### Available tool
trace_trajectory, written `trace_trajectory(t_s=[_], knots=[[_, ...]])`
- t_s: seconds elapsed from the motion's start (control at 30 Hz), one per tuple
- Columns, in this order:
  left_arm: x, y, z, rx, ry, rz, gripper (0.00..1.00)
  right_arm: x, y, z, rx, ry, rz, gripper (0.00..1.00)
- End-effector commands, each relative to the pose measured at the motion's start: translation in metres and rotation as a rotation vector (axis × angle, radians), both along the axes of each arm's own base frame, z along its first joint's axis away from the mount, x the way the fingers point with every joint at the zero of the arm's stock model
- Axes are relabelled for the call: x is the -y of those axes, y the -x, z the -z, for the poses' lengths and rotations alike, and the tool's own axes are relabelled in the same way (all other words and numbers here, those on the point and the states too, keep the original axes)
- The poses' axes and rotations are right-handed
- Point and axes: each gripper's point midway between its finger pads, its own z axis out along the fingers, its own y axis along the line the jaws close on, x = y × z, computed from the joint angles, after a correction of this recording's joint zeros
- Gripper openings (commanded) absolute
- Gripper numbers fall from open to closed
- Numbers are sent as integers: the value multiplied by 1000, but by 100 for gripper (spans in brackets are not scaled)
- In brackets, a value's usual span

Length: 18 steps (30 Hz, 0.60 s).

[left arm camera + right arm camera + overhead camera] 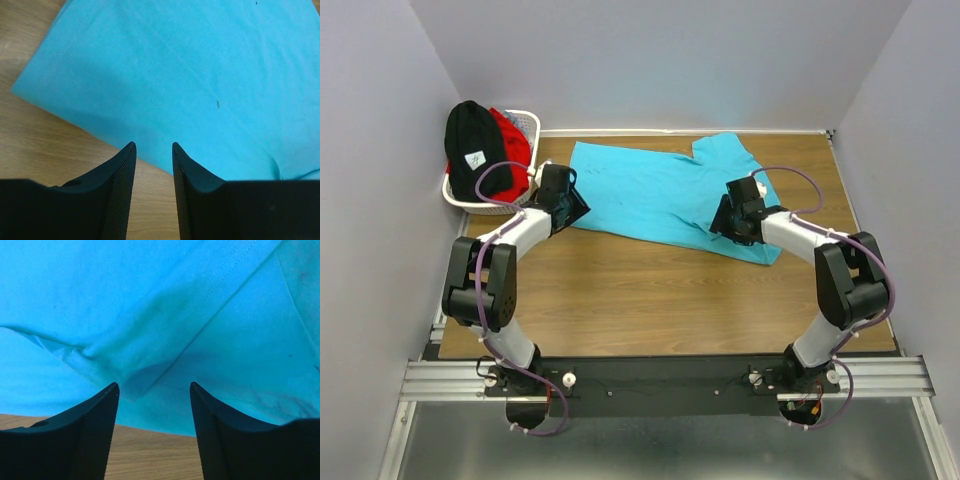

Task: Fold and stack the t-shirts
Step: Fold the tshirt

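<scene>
A turquoise t-shirt (655, 190) lies spread across the far half of the table, partly folded, its near edge running from left to right. My left gripper (572, 208) hovers at the shirt's near left corner, open, with only wood and the cloth edge (150, 90) between its fingers. My right gripper (722, 222) is at the near right part of the shirt, open, above a folded sleeve flap (150, 340); nothing is held. A black t-shirt (472, 145) with a small white label and a red t-shirt (510, 135) lie heaped in the basket.
The white lattice basket (532, 122) stands at the table's far left corner, close to my left arm. Bare wood (650, 300) lies between the shirt and the arm bases. Grey walls close in the left, far and right sides.
</scene>
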Motion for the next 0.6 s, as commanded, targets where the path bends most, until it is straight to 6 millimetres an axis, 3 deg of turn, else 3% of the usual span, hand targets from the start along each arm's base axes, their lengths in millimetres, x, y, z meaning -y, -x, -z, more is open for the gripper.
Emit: trace_trajectory(t_s=[0.0,0.2,0.57], knots=[[8,-7,-3,34,7,3,42,-10,-7,6,12,-34,4,64],[15,-5,0,26,12,25,40,-11,-13,15,2,-27,13,54],[17,-4,0,29,10,47,39,-12,-29,13,22,-12,23,35]])
